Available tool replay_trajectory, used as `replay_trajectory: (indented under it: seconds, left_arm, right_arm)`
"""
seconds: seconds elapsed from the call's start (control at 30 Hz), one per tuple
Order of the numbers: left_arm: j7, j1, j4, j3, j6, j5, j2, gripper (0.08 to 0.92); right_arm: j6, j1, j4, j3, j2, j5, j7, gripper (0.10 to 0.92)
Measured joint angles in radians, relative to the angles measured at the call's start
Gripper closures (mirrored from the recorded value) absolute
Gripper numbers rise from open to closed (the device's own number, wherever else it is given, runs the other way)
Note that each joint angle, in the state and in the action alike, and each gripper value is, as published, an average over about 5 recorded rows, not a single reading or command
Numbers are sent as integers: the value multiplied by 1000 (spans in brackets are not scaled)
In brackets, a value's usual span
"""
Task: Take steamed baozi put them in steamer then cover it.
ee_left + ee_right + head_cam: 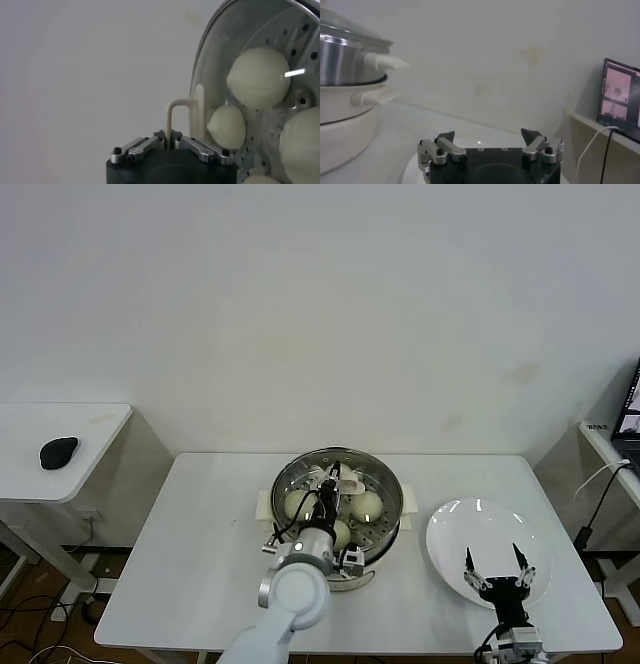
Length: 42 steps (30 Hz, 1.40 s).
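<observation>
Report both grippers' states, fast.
Left gripper: over the steamer, closed around the cover's handle.
Right gripper: open, empty, over the white plate.

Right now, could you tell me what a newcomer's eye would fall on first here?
The shiny steamer at the table's middle, baozi visible through its glass cover, with the left gripper at the cover's handle. Then the white plate to the right, the open right gripper above it.
</observation>
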Motion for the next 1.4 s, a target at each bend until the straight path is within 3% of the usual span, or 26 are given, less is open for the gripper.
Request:
replay_trajectory:
  seconds: [0.37, 0.6, 0.7, 0.9, 1.13, 1.4]
  left_arm:
    - [-21, 62, -87, -18, -14, -28, 39, 443]
    - [-65, 174, -239, -55, -36, -104, 117, 240]
    - [-106, 251, -319, -87, -56, -161, 160, 190]
    - [-250, 420, -434, -187, -121, -390, 211, 177]
    - [-448, 578, -435, -337, -284, -839, 219, 177]
    - [-544, 753, -403, -463, -417, -1334, 226, 177]
  right_arm:
    - [0, -5, 0, 0, -4, -2, -1, 203]
    - [3, -8, -6, 10, -16, 5, -1, 203]
    - [4, -8, -7, 11, -20, 7, -1, 203]
    - [12, -16, -1, 4, -31, 19, -4, 203]
    - [26, -41, 17, -13, -60, 50, -9, 203]
    - [35, -107, 44, -42, -122, 117, -13, 203]
